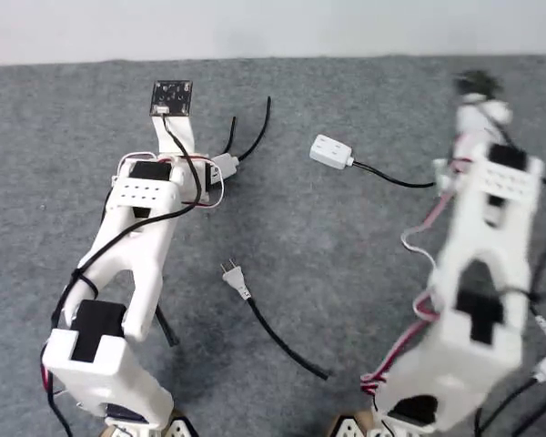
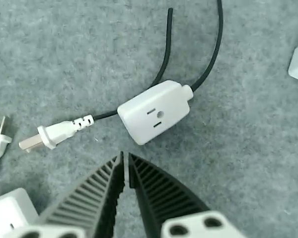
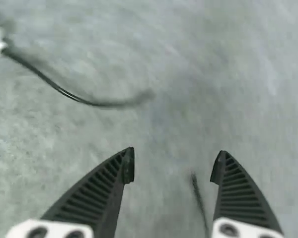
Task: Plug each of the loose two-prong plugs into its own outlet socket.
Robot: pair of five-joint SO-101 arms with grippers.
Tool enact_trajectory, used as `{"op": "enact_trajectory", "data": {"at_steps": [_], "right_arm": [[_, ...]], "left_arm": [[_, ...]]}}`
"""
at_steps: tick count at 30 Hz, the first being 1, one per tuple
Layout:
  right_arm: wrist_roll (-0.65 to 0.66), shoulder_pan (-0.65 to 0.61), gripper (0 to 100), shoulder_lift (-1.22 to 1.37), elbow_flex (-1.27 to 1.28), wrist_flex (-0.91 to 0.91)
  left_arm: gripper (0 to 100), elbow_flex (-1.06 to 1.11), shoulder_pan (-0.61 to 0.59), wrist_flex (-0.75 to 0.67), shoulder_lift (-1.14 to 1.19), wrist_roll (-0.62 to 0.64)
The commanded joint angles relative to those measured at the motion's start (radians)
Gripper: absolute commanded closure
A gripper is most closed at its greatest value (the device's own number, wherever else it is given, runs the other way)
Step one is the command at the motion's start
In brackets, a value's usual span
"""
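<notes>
The left arm (image 1: 136, 246) stretches forward over the grey felt mat (image 1: 346, 255). The left gripper (image 2: 125, 157) tilts down, its fingers pressed almost together with only a slit between them, holding nothing. Just ahead of its tips lies a white outlet socket (image 2: 154, 111), face up, showing two slots and a round hole, with a black cord (image 2: 208, 59) leaving its far end. Near the tips and beside the socket, a white two-prong plug (image 2: 54, 134) lies flat, its prongs pointing away from the socket.

The right arm (image 1: 478, 273) is raised, and the right gripper (image 3: 173, 159) is spread wide over the felt, gripping nothing. A second socket (image 1: 329, 151) and a second loose plug (image 1: 235, 276) lie between the arms.
</notes>
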Motion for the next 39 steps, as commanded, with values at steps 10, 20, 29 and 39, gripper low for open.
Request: {"op": "enact_trajectory", "data": {"at_steps": [10,20,29,39], "right_arm": [[0.45,-0.125,76.1,0.661,-0.68,0.053],[0.374,-0.143,75.9,0.885,-1.258,0.39],[0.364,-0.286,76.0,0.961,-1.54,0.516],[0.496,-0.314,76.1,1.148,-1.519,0.467]], "left_arm": [[98,-0.054,-0.04,0.005,0.0,0.009],[98,-0.048,-0.04,-0.015,0.003,0.008],[98,-0.048,-0.04,-0.011,0.003,0.008],[98,-0.048,-0.041,-0.011,0.003,0.008]]}}
